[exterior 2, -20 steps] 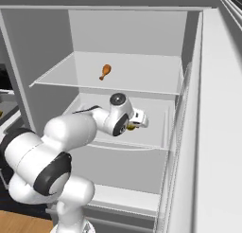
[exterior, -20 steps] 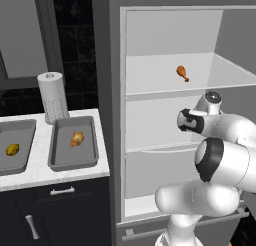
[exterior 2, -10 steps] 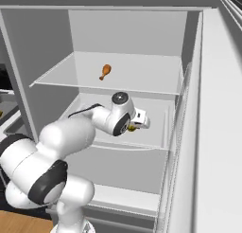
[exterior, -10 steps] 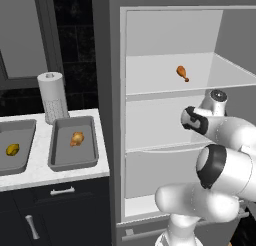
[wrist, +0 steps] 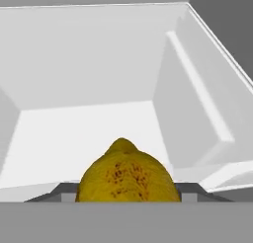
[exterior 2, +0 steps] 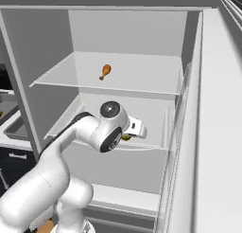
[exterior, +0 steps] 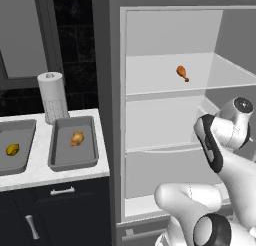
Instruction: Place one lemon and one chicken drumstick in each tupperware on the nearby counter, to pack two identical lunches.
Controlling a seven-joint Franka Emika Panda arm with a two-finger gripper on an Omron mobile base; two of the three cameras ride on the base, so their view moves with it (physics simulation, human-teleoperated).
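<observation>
Hand view: lemon (wrist: pixel 126 173) large at the bottom centre, between the gripper (wrist: pixel 126 192) fingers (wrist: pixel 64 190), whose dark tips peek out on either side of it; closed on the fruit, as far as can be judged. Ahead, the white inside of the fridge (wrist: pixel 99 64), a bare shelf floor and a ribbed side wall.

Right base view: gripper (exterior 2: pixel 137 131) reaching into the fridge (exterior 2: pixel 189 85) at the middle shelf (exterior 2: pixel 156 132), a sliver of yellow lemon (exterior 2: pixel 125 137) showing just beneath the hand. One shelf up, a chicken drumstick (exterior 2: pixel 105 71) lying alone on the upper shelf (exterior 2: pixel 137 76).

Left base view: same drumstick (exterior: pixel 182 73) on the upper shelf (exterior: pixel 150 75), well above the arm's wrist at the right. Well apart to the left, on the counter (exterior: pixel 50 172), two grey tupperware trays side by side. Near tray (exterior: pixel 73 160) holding a second chicken drumstick (exterior: pixel 76 138); far tray (exterior: pixel 20 165), cut by the left edge, holding a second lemon (exterior: pixel 12 149). Behind the trays, a paper towel roll (exterior: pixel 52 96) standing upright. Below the worktop, dark cabinets (exterior: pixel 55 210) with silver handles.
</observation>
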